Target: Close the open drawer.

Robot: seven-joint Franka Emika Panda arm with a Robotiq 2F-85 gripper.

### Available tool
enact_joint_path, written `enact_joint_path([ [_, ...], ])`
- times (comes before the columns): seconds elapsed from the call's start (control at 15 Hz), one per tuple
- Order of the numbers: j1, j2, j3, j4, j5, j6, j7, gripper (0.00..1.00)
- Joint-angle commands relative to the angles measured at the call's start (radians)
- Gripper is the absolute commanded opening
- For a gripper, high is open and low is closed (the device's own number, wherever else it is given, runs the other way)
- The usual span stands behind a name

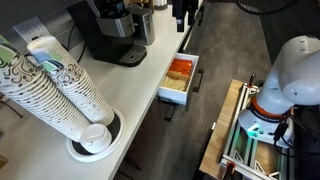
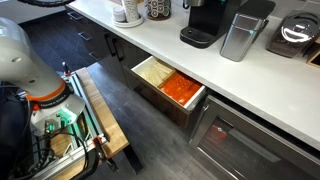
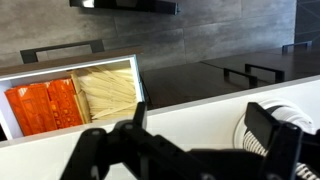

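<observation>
While drawer (image 2: 158,102) stands open, jaws seemingly spread; well apart.

The drawer (image 3: 70,68) has white sides and a dark grey front. Inside it are orange-red packets (image 3: 45,105) and pale straw-coloured sticks (image 3: 105,92). The countertop (image 1: 130,90) is white and the coffee machine (image 1: 110,35) black. The stacked paper cups (image 1: 60,85) are white with green and dark swirls. The floor (image 2: 50,45) is dark grey.

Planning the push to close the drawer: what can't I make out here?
End effector: wrist view, dark blur cut by bottom edge; open. Not seen in exterior view 2.
Drawer: wrist view, left end cut by frame edge.
Orange packets: print too small everywhere.
</observation>
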Motion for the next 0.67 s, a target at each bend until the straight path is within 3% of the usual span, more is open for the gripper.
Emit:
enact_joint_path([
  [0.0, -0.037, 0.046, -0.045, -0.050, 0.012, 0.034, -0.048, 1.00],
  [0.6, -0.119, 0.197, -0.194, -0.192, 0.056, 0.191, -0.256, 1.00],
])
